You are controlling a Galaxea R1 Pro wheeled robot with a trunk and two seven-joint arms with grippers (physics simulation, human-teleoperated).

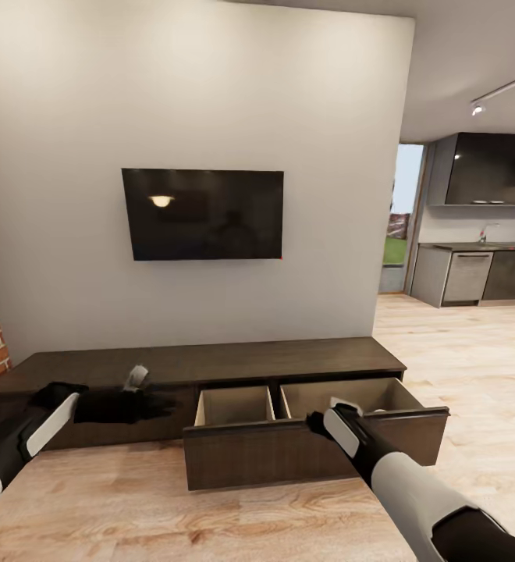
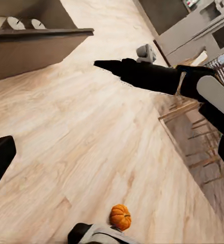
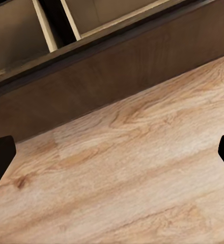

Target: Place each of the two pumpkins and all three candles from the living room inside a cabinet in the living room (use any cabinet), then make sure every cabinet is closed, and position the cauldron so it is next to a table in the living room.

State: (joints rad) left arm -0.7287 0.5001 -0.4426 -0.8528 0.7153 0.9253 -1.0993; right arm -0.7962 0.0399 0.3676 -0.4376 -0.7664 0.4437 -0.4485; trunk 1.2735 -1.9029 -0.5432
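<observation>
Beneath the television (image 1: pixel 203 213), one cabinet (image 1: pixel 211 364), one drawer (image 1: pixel 312 437) open, one pumpkin (image 2: pixel 120 217) on floor

Orange pumpkin (image 2: pixel 120 217) on wood floor (image 2: pixel 81 132); open cabinet (image 2: pixel 35 48) drawer beyond; right gripper (image 2: pixel 109 64) overhead

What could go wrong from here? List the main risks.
1. The cabinet's right-hand drawer is pulled out with white candles in its right compartment, and the right gripper hangs at its front edge; a careless sweep could knock the drawer.
2. A pumpkin lies on the floor close to the robot, so driving forward might nudge it away.
3. Neither gripper holds anything; the left gripper would need a fresh approach.
</observation>
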